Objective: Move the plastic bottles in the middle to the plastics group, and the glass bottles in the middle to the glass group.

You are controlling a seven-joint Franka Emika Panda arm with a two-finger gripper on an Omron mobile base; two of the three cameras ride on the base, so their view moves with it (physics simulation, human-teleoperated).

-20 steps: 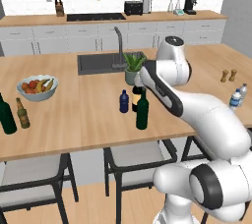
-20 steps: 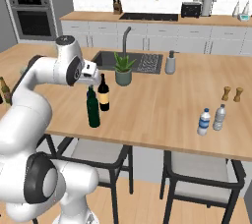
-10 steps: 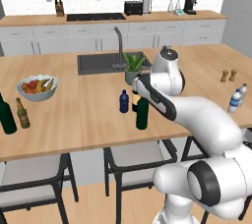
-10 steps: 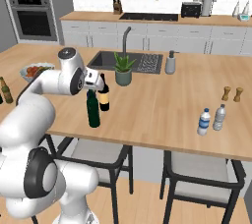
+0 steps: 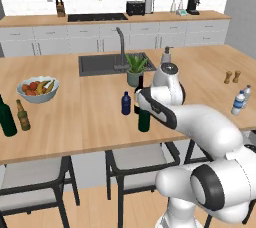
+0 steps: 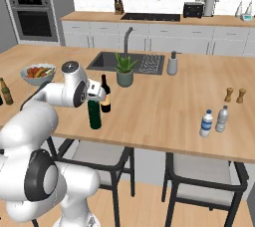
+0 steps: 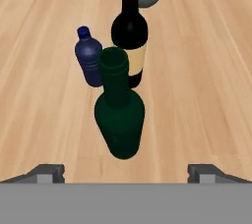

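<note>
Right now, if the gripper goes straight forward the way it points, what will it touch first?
Most likely the slim dark green wine bottle, centred between the open gripper's fingertips. The near-black labelled bottle and the blue plastic bottle stand behind it.

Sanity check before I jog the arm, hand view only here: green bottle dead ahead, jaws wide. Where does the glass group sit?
Observer: At the counter's far left edge, a stout green bottle and a small amber bottle.
Operator: And the plastics?
Observer: Two clear water bottles near the right edge, by the wooden shakers.
Operator: Anything behind the labelled wine bottle?
Observer: A potted plant, then the sink.
</note>
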